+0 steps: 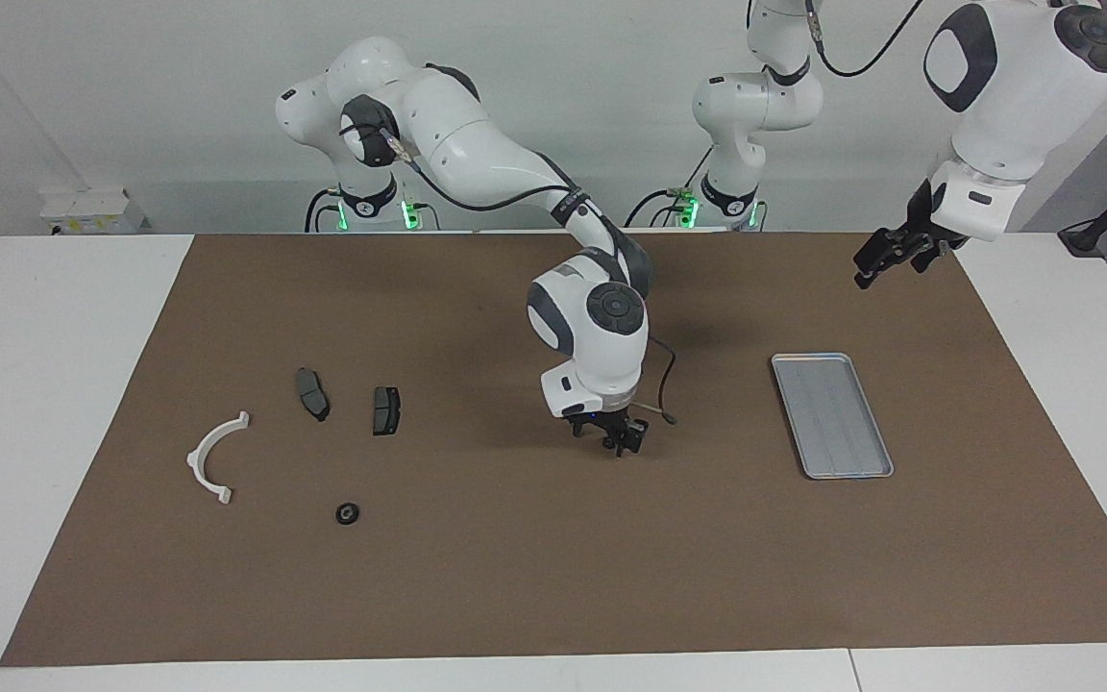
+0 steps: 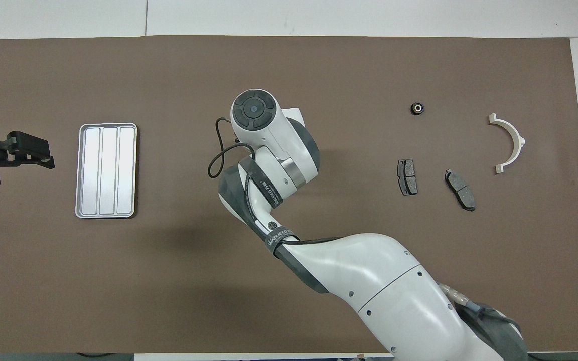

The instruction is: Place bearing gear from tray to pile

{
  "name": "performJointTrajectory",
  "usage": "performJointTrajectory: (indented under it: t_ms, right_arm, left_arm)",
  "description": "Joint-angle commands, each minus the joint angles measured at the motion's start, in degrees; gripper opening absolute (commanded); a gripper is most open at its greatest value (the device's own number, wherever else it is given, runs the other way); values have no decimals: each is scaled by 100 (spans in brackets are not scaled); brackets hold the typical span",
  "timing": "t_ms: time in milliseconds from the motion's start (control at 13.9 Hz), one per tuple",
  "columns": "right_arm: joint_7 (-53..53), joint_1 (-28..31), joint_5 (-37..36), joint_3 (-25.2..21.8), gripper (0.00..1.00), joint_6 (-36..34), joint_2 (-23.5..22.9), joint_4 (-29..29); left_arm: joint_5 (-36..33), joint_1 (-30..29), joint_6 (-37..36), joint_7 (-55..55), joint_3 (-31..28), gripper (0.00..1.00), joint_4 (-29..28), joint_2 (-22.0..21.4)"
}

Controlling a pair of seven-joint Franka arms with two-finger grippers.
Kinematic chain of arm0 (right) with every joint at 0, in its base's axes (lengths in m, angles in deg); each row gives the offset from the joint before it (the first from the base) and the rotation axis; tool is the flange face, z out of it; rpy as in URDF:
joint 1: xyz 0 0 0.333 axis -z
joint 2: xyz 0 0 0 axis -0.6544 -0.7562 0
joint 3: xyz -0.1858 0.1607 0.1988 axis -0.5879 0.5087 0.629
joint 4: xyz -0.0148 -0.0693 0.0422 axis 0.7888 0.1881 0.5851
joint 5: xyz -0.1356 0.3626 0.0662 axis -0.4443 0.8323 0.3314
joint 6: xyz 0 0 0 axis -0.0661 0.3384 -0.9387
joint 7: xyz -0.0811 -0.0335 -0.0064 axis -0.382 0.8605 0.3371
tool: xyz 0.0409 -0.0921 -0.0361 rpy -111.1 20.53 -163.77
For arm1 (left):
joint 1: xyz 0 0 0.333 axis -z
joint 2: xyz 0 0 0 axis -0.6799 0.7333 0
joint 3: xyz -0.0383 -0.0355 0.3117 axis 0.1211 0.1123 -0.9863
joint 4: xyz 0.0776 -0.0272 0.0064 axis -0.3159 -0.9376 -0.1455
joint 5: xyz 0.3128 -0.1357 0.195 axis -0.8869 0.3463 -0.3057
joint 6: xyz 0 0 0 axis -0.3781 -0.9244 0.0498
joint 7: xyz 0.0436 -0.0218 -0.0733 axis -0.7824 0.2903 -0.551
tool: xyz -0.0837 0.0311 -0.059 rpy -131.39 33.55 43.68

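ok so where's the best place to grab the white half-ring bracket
Grip the white half-ring bracket across the thin middle of its arc, coming straight down from above: it lies flat on the mat, open side toward the brake pads, with bare mat on both sides of the band.

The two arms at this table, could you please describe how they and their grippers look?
Both arms are glossy white with rounded shells and dark grey joint caps. The right arm has a black cable strapped along it, looping near the wrist, and black bands with white lettering. The left gripper and right gripper are small, black and two-fingered. Green lights glow at the bases.
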Motion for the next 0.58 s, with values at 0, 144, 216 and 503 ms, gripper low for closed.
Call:
performJointTrajectory:
  t_ms: [0, 144, 216, 503]
  right_arm:
    - [-24, -19, -101, -15, 80, 137, -97, -41]
    - [-129, -80, -101, 2, 80, 163, -123, -50]
    - [-173, -107, -101, 20, 80, 155, -149, -50]
    - [-156, -107, -101, 29, 74, 146, -150, -41]
  left_arm:
    - [-11, -40, 48, 104, 37, 100, 9, -80]
    - [-2, 47, 84, 122, 81, 100, 8, -80]
    - [-2, 47, 49, 121, 186, 100, 17, -89]
    - [-2, 30, 14, 69, 178, 100, -36, -141]
